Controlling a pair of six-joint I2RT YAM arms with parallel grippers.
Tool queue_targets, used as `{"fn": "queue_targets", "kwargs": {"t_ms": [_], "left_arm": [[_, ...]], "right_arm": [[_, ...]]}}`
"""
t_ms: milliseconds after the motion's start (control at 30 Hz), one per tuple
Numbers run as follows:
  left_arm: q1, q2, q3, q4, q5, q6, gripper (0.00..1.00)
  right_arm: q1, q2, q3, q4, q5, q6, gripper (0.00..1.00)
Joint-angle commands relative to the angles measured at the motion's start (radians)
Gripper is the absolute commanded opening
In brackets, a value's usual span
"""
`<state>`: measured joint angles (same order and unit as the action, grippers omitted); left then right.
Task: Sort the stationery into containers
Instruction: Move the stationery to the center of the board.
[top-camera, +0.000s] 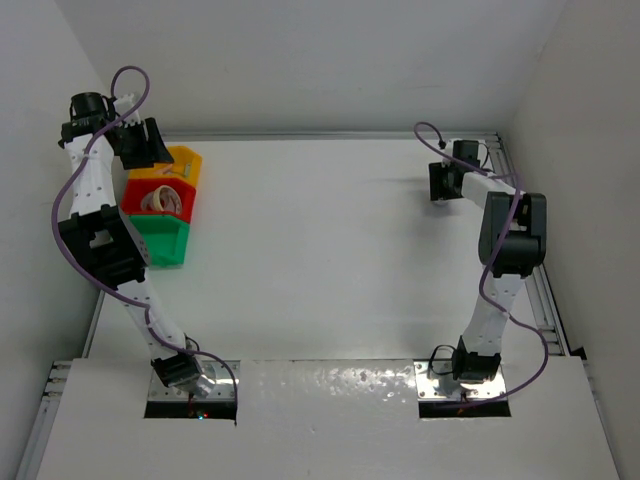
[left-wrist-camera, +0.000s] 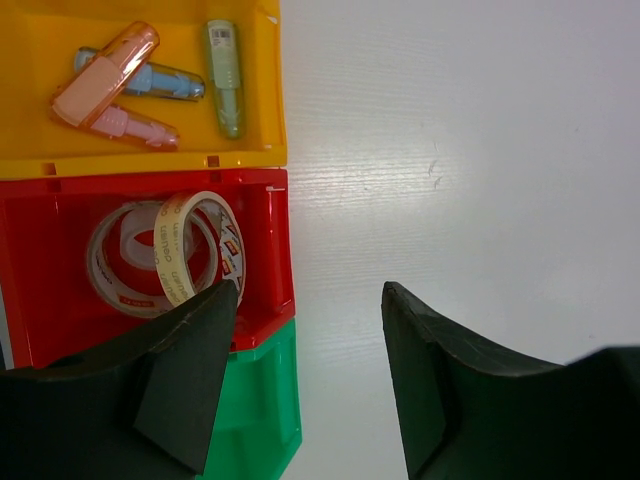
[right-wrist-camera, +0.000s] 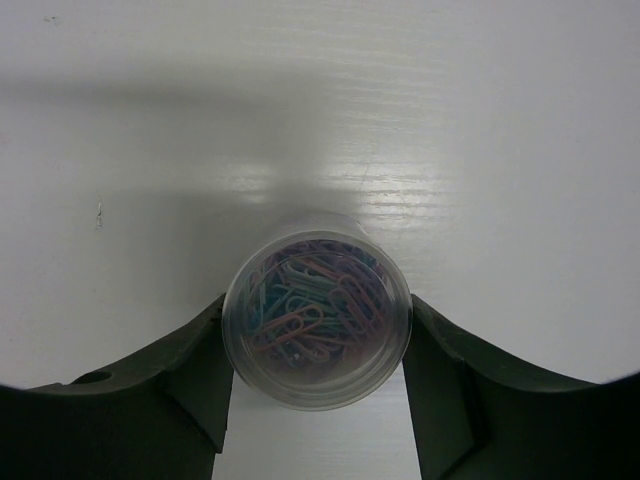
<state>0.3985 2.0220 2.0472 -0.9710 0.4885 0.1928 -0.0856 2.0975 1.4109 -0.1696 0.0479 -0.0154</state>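
At the table's far-left edge: three joined bins stood in a row on the white table (left-wrist-camera: 480, 150), with the yellow bin (left-wrist-camera: 30, 150) farthest from the arm bases, the red bin (left-wrist-camera: 272, 270) in the middle and the green bin (left-wrist-camera: 262, 420) nearest.
Yellow bin: it held four capsule-shaped pieces. The orange piece (left-wrist-camera: 105, 75) lay across the blue piece (left-wrist-camera: 165, 82), the pink piece (left-wrist-camera: 135, 125) lay just below them, and the green piece (left-wrist-camera: 226, 75) lay apart near the bin's right wall.
Red bin: a whitish tape ring (left-wrist-camera: 105, 270) lay flat, and a tan tape ring (left-wrist-camera: 180, 255) leaned tilted against it.
Green bin: its inside was mostly hidden behind a finger.
Left claw (left-wrist-camera: 307, 295): it hung above the bins' right edge with jaws spread wide and nothing between them. The tape rings sat just beside its left finger and lower down.
Right claw (right-wrist-camera: 316, 320): it was at the far right of the table, well apart from the bins. It was closed around a clear tub of paper clips (right-wrist-camera: 318, 285), with both fingers touching the tub's sides.
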Motion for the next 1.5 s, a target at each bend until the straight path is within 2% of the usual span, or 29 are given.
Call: {"fn": "queue_targets", "kwargs": {"t_ms": [0, 33, 167, 400, 500, 633, 867, 1033, 1067, 1133, 1167, 1200, 1233, 1300, 1333, 1367, 1467], "left_arm": [[-0.006, -0.057, 0.038, 0.006, 0.005, -0.004, 0.58], [-0.004, -0.055, 0.037, 0.006, 0.005, -0.006, 0.58], [-0.006, -0.060, 0.034, 0.005, 0.012, -0.004, 0.58], [-0.035, -0.078, 0.025, 0.006, 0.002, 0.004, 0.58], [-0.047, -0.085, 0.019, 0.006, 0.002, 0.007, 0.58], [-0.055, -0.091, 0.007, 0.006, 0.013, 0.008, 0.58], [-0.067, -0.098, -0.010, 0.000, 0.028, 0.016, 0.58], [-0.075, -0.100, -0.024, -0.005, 0.039, 0.020, 0.58], [-0.079, -0.100, -0.025, -0.005, 0.039, 0.020, 0.58], [-0.082, -0.098, -0.028, -0.006, 0.042, 0.020, 0.58], [-0.089, -0.101, -0.028, -0.006, 0.042, 0.020, 0.60], [-0.092, -0.101, -0.030, -0.006, 0.041, 0.020, 0.61], [-0.095, -0.103, -0.030, -0.008, 0.039, 0.023, 0.62], [-0.110, -0.103, -0.041, -0.005, 0.039, 0.022, 0.64], [-0.118, -0.103, -0.042, -0.005, 0.036, 0.023, 0.65], [-0.125, -0.100, -0.044, -0.006, 0.032, 0.026, 0.66], [-0.188, -0.097, -0.045, -0.020, 0.006, 0.048, 0.69]], "right_arm": [[0.000, -0.007, 0.026, 0.015, 0.003, -0.006, 0.35], [0.010, -0.020, 0.017, 0.013, 0.001, -0.008, 0.27], [0.072, -0.106, -0.058, 0.053, 0.007, -0.018, 0.14], [0.383, -0.298, -0.231, 0.120, -0.011, 0.047, 0.13], [0.593, -0.301, -0.233, 0.137, 0.009, 0.109, 0.13], [0.763, -0.235, -0.172, 0.157, 0.062, 0.158, 0.13], [0.932, -0.068, -0.037, 0.148, 0.151, 0.207, 0.13], [0.965, -0.019, -0.018, 0.150, 0.196, 0.221, 0.17], [0.969, -0.016, -0.018, 0.150, 0.205, 0.223, 0.18], [0.969, -0.016, -0.026, 0.150, 0.204, 0.229, 0.27], [0.971, -0.022, -0.029, 0.150, 0.195, 0.226, 0.42], [0.971, -0.028, -0.030, 0.147, 0.194, 0.223, 0.42], [0.972, -0.034, -0.032, 0.147, 0.193, 0.220, 0.58], [0.971, -0.056, -0.029, 0.128, 0.193, 0.204, 0.78], [0.969, -0.065, -0.027, 0.122, 0.194, 0.203, 0.93], [0.972, -0.076, -0.027, 0.113, 0.193, 0.197, 0.99], [0.969, -0.154, -0.042, 0.076, 0.167, 0.177, 0.99]]}}
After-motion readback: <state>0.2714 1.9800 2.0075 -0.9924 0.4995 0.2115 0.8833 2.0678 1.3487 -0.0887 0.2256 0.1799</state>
